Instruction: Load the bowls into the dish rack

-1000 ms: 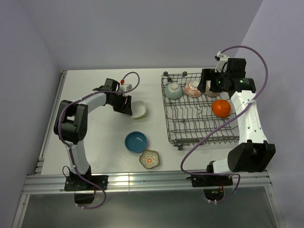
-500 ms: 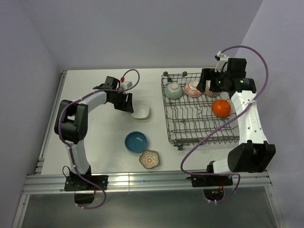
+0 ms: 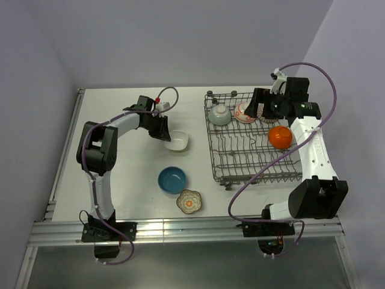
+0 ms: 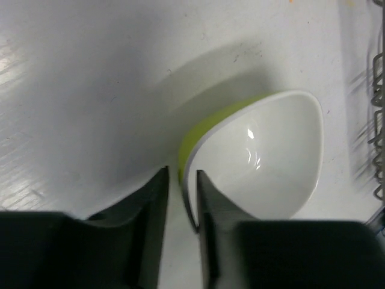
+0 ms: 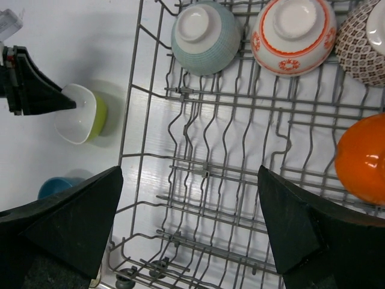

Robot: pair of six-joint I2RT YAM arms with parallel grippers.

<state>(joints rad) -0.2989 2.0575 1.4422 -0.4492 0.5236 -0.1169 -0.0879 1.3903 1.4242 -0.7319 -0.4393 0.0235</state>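
Observation:
The white squarish bowl [image 3: 178, 142] [image 4: 271, 156] [image 5: 78, 114], lime green underneath, sits on the table left of the dish rack [image 3: 212, 144] [image 5: 129, 120]. My left gripper [image 3: 163, 133] [image 4: 182, 171] straddles its near rim, one finger inside and one outside. The jaws are narrow, with a sliver of table showing on the outer side. The deep blue bowl [image 3: 172, 179] and the floral bowl [image 3: 189, 201] lie nearer the front. Upturned in the rack's back row are teal [image 5: 204, 36], orange-white [image 5: 295, 33] and grey patterned [image 5: 367, 42] bowls. My right gripper [image 3: 260, 105] [image 5: 190, 170] hangs wide open above the rack.
An orange dome-shaped bowl [image 3: 280, 137] [image 5: 361, 159] rests upturned at the rack's right side. Rows of upright tines fill the rack's middle and front. The table's raised rail [image 3: 66, 150] runs along the left edge.
The left gripper shifted slightly right at the white bowl, settled over its rim and narrowed its jaws. The right arm shifted slightly left over the rack.

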